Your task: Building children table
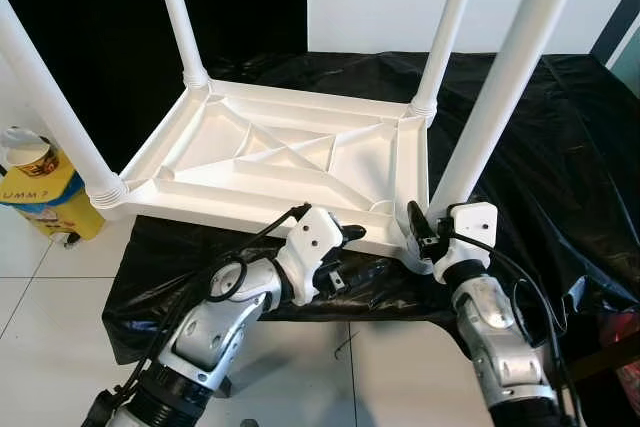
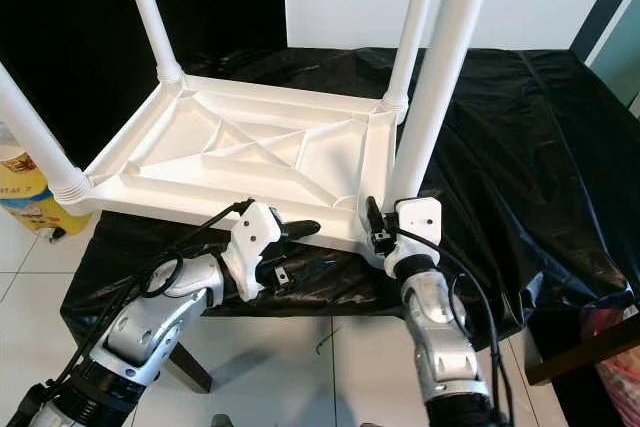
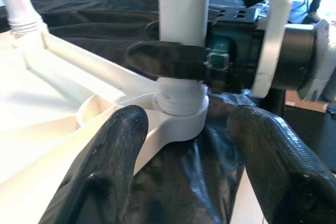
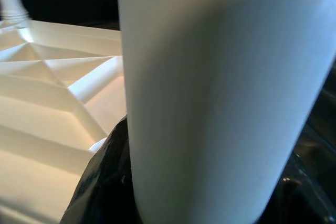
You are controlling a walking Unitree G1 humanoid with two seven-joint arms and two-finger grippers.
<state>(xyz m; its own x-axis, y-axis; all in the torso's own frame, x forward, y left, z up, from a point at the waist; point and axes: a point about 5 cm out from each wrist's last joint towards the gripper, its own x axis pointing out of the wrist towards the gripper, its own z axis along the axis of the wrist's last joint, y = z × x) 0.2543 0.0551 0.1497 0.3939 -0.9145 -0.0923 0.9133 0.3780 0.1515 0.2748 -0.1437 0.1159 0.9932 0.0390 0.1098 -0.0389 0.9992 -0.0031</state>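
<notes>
Fingers of the right gripper point(image 1: 428, 237) were clamped round the near-right leg point(image 1: 500, 97) just above its threaded socket, apparently to screw it home. Left gripper point(image 3: 184, 145), fingers spread and empty, hovered beside that same socket. Inverted white tabletop point(image 1: 290, 152) lay on black sheeting point(image 1: 560, 147), three other legs already standing upright in it. Both forearms reached up from below the tabletop's near edge, wrists bent inward.
</notes>
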